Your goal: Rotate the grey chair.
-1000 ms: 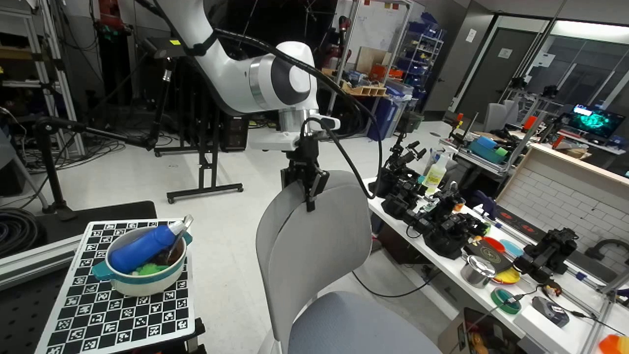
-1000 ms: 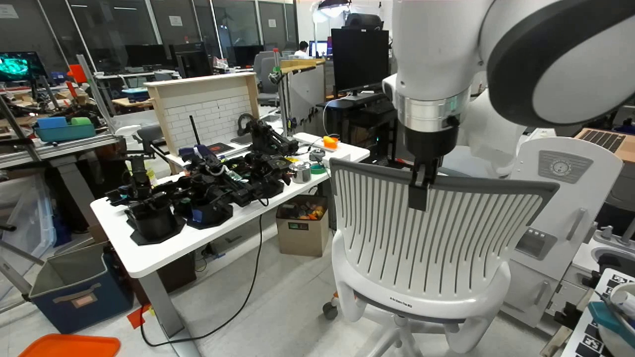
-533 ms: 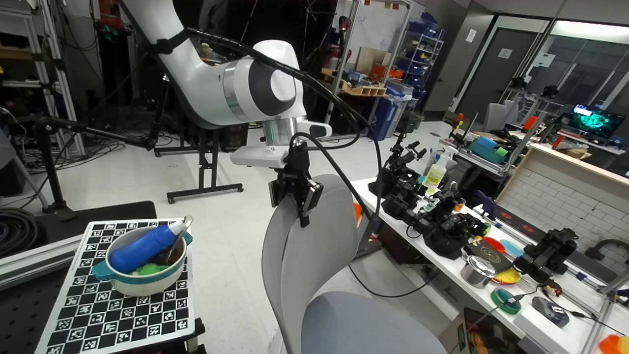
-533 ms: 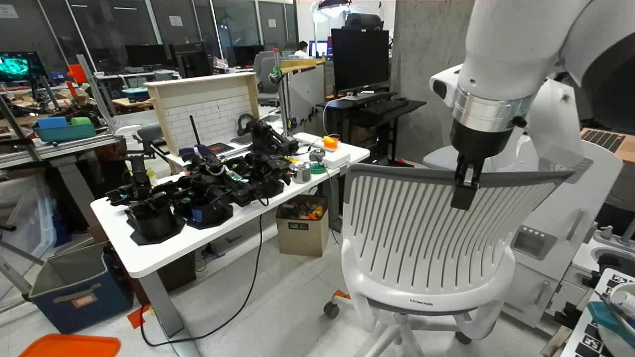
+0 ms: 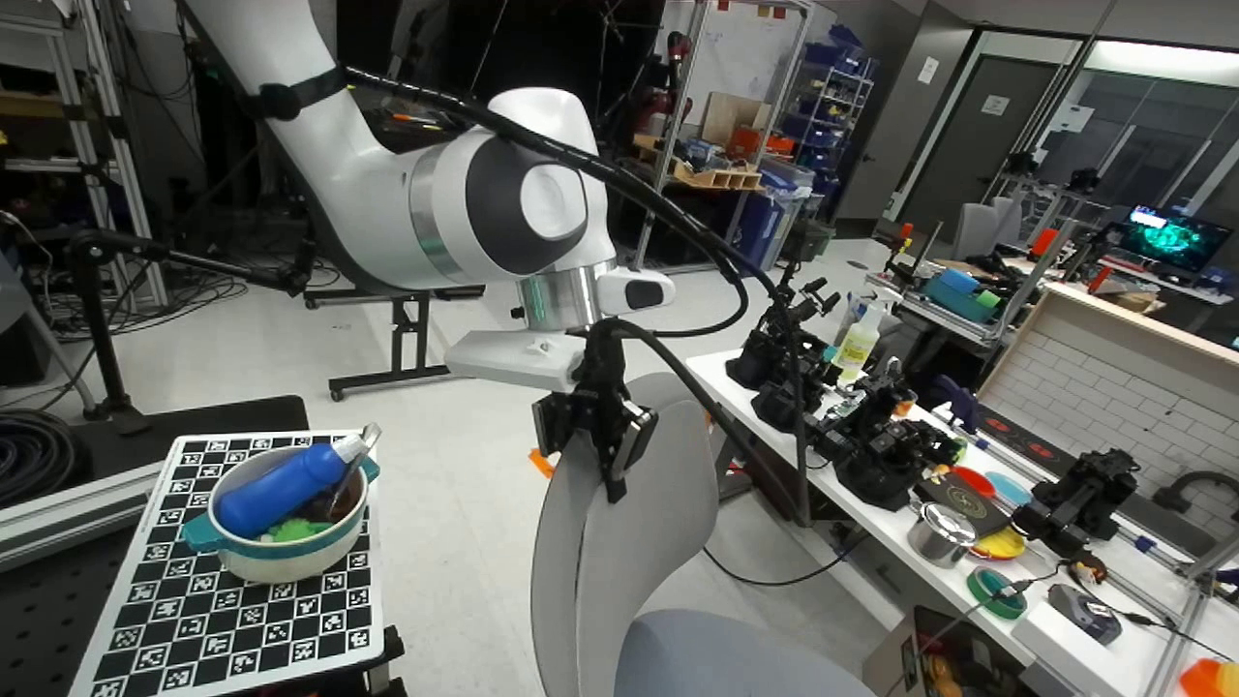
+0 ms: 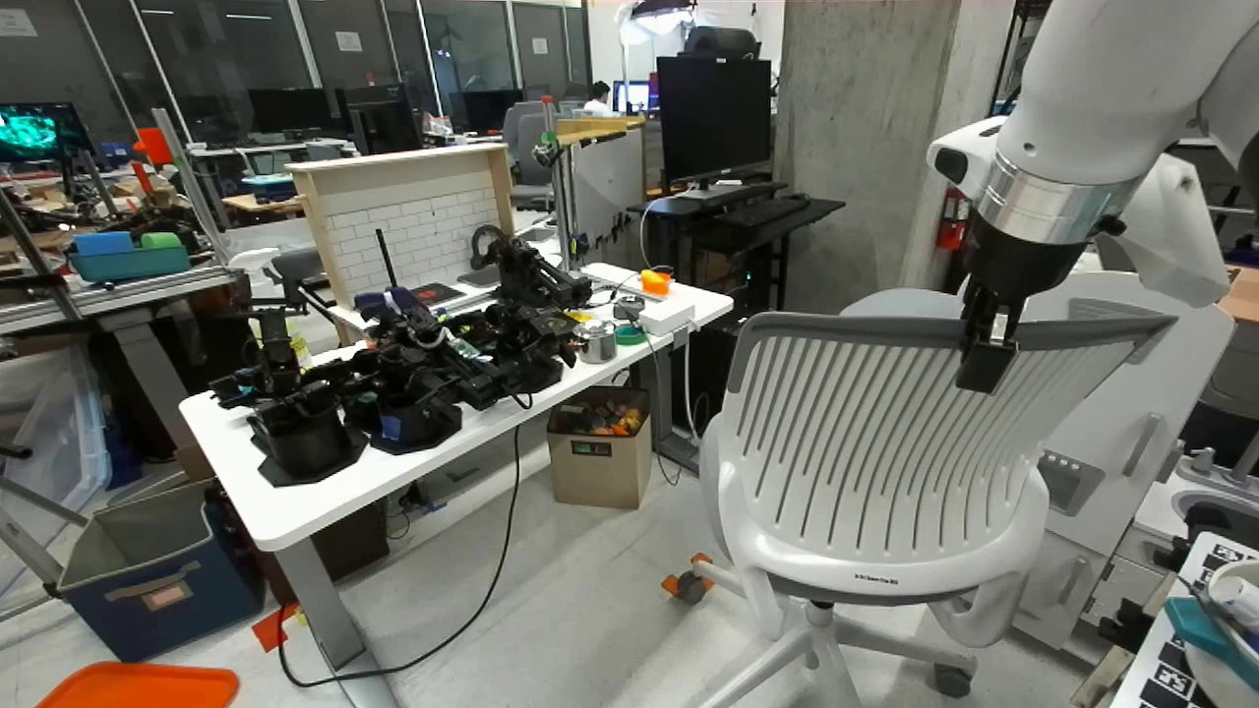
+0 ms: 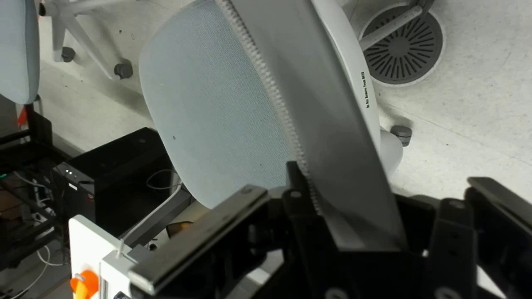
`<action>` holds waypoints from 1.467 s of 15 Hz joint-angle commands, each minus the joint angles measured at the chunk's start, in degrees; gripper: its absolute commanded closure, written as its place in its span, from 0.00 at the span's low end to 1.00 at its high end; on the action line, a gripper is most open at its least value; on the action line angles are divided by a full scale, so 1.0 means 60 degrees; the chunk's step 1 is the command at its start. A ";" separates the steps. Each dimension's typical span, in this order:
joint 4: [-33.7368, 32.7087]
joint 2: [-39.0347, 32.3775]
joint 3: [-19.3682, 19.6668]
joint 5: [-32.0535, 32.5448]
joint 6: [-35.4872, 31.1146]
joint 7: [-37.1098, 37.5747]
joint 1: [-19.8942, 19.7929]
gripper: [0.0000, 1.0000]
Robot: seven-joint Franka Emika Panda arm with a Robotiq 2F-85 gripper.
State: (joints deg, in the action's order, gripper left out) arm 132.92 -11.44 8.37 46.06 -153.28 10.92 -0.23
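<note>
Turned and shifted since earlier frame: grey chair (image 6: 885, 562), with gripper (image 5: 598, 445) clamped on backrest (image 5: 658, 513). Beware rolling instead of pivoting, from sideways pull on wheels (image 6: 953, 679).

Black lettering (image 7: 365, 90), low on the back of the grey chair (image 7: 266, 112), wrist view: "Do Not Remove From", final characters uncertain | posted sheets (image 5: 994, 104), both exterior views: too small to read | label (image 6: 164, 596), blue bin (image 6: 202, 612): illegible

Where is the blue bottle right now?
In an exterior view, at lower left, the blue bottle lies tilted in the pot on the checkered board, left of the grey chair.
</note>
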 commanded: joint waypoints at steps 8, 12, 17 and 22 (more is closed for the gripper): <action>0.0169 0.0460 0.0670 -0.0942 0.0569 0.0327 -0.1077 0.16; 0.0625 0.1144 0.0536 -0.1582 0.1047 0.0241 -0.1036 0.00; -0.0184 0.0828 0.0138 -0.2009 0.1248 0.0260 -0.0762 0.00; -0.1557 -0.0018 -0.0284 -0.2644 0.1239 -0.0027 -0.0435 0.00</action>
State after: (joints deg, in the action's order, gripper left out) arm 129.41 -7.62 7.87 33.31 -147.41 12.50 -3.71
